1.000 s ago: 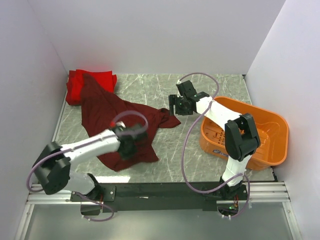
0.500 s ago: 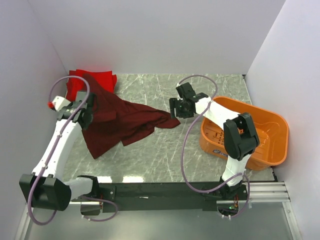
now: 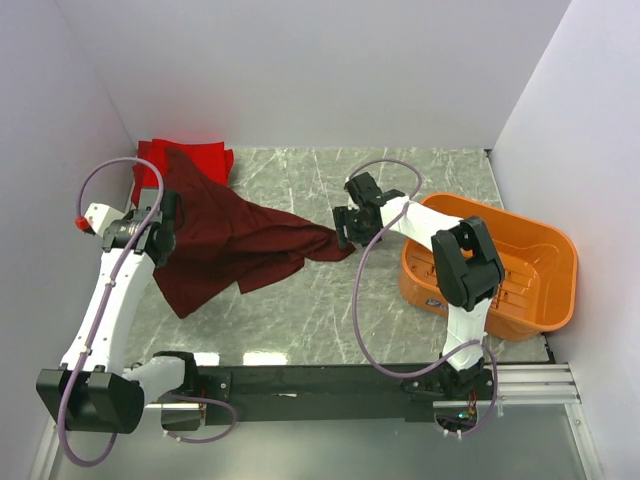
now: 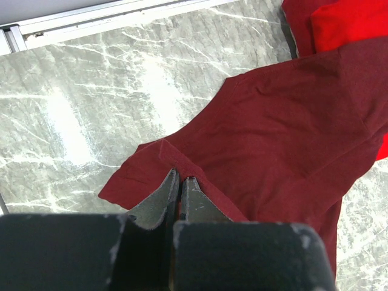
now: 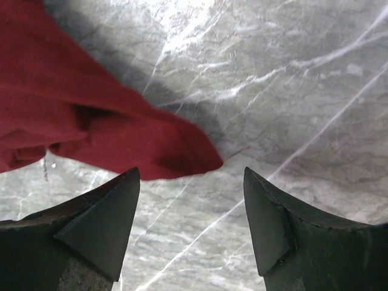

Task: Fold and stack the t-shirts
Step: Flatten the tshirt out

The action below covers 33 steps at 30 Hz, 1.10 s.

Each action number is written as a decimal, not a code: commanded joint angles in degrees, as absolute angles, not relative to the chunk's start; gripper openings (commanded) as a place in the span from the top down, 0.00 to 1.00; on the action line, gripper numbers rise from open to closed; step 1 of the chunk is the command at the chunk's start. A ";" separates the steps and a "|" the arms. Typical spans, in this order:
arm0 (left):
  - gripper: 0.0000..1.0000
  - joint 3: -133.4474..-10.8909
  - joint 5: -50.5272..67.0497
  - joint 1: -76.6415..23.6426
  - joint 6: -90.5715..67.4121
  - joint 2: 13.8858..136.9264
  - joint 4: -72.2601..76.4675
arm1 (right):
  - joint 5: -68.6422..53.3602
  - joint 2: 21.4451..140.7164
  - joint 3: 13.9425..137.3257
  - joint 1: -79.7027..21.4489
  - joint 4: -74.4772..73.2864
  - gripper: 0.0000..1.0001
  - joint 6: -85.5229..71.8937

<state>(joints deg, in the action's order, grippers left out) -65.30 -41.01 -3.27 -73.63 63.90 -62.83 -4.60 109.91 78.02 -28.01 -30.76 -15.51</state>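
A dark maroon t-shirt (image 3: pixel 235 240) lies spread on the marble table, partly over a bright red t-shirt (image 3: pixel 160 160) at the back left corner. My left gripper (image 3: pixel 160 243) is shut on the maroon shirt's left edge (image 4: pixel 182 176) and holds it lifted. The red shirt shows at the top right of the left wrist view (image 4: pixel 351 21). My right gripper (image 3: pixel 343 232) is open and empty, low over the table just by the maroon shirt's right tip (image 5: pixel 182 154).
An orange plastic basket (image 3: pixel 545 250) stands at the right of the table. White walls close in the left, back and right. The metal rail (image 3: pixel 330 380) with the arm bases runs along the near edge.
My left gripper has swung from the table's middle front to the far left, pulling the maroon shirt's edge with it. My right gripper has come down slightly toward the shirt's right tip.
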 commanded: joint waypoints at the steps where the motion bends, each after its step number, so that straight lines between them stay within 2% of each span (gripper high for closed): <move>1: 0.99 -66.18 -42.63 -2.72 -72.68 62.67 -61.87 | -4.22 111.18 80.86 -28.48 -29.88 0.25 -13.80; 12: 0.99 -66.27 -42.28 -2.64 -72.42 63.02 -61.79 | -8.17 111.71 77.17 -29.27 -28.48 0.34 -12.92; 18: 0.99 -65.74 -41.05 -2.55 -71.20 62.05 -60.03 | -8.27 113.11 77.61 -29.53 -28.21 0.52 -12.83; 21: 0.99 -65.74 -39.65 -2.55 -69.97 62.22 -58.54 | -7.91 112.77 77.43 -29.62 -27.16 0.67 -12.75; 22: 0.99 -66.26 -39.46 -2.55 -69.87 62.40 -58.36 | -7.91 111.98 77.52 -29.53 -26.72 0.88 -12.83; 23: 0.99 -66.88 -39.46 -2.55 -69.79 62.58 -58.27 | -7.56 111.19 77.61 -29.62 -26.37 0.97 -12.75; 24: 0.99 -67.67 -39.64 -2.55 -69.52 63.01 -58.62 | -7.04 110.22 77.61 -29.62 -26.02 1.00 -12.31; 28: 0.99 -75.55 -41.48 -2.55 -69.26 63.54 -59.15 | -0.89 102.24 78.83 -29.71 -26.09 1.00 -10.81; 33: 0.99 -86.73 -38.15 -2.64 -61.29 62.15 -52.75 | 8.77 94.23 87.88 -29.71 -29.09 1.00 -9.15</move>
<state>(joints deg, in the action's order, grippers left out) -79.70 -38.87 -2.85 -67.59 64.47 -59.07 0.45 102.91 80.71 -29.21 -30.15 -11.35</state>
